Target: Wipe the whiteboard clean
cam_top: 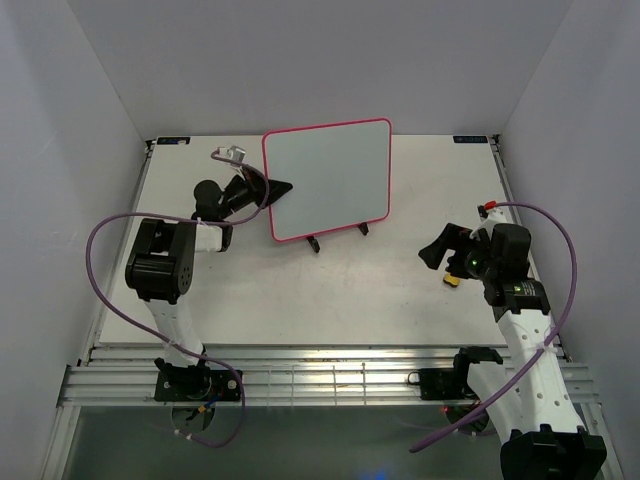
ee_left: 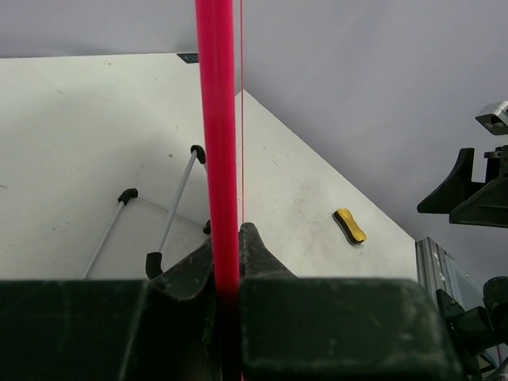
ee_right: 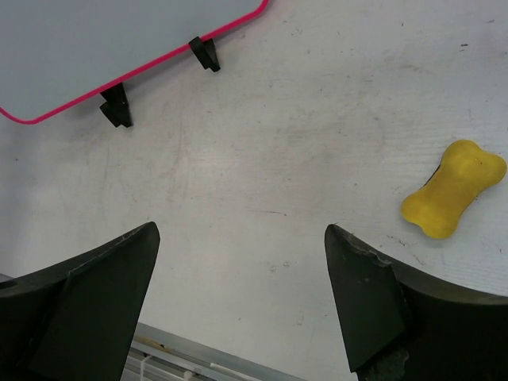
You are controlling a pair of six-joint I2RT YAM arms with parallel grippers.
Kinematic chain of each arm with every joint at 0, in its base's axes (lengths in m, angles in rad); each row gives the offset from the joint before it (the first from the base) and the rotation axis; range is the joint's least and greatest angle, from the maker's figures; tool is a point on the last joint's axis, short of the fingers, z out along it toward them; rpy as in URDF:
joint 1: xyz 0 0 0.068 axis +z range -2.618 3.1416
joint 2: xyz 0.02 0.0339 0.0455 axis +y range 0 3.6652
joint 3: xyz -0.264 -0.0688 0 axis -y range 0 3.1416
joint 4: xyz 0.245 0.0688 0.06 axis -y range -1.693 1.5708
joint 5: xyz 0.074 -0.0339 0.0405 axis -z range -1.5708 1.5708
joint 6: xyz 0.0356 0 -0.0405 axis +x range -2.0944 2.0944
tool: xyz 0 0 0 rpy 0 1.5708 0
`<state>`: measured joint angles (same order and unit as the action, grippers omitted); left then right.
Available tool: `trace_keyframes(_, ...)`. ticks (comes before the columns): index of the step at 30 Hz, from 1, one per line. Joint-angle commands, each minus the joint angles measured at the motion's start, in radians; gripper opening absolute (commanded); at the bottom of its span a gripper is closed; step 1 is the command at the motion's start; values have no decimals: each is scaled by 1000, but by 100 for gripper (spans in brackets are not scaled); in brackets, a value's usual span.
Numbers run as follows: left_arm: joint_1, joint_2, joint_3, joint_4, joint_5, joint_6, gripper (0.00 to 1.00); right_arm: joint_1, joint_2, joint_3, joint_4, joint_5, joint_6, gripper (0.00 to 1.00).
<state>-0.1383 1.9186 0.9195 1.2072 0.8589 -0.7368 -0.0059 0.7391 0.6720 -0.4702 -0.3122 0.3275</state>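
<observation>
The whiteboard (cam_top: pixel 328 180) stands tilted on a thin wire stand (cam_top: pixel 338 236) at the back middle of the table; its face looks blank, with no writing visible. My left gripper (cam_top: pixel 280 187) is shut on the board's left pink edge (ee_left: pixel 217 119), which runs up between my fingers (ee_left: pixel 252 248). The yellow bone-shaped eraser (ee_right: pixel 452 189) lies flat on the table, just right of my right gripper (ee_right: pixel 240 232), which is open and empty a little above the table. The eraser also shows in the left wrist view (ee_left: pixel 349 225) and, mostly hidden under my right arm, in the top view (cam_top: pixel 452 281).
The stand's wire legs (ee_left: pixel 176 200) reach out behind the board, and its black feet (ee_right: pixel 116 108) rest in front of it. Grey walls close in the table on three sides. A slatted metal rail (cam_top: pixel 330 380) runs along the near edge.
</observation>
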Motion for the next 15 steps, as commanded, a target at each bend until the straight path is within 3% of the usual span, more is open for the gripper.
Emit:
trace_keyframes(1, 14, -14, 51, 199, 6, -19, 0, 4, -14, 15, 10, -16, -22, 90)
trace_keyframes(15, 57, 88, -5, 319, 81, 20, 0, 3, -18, 8, 21, -30, -22, 90)
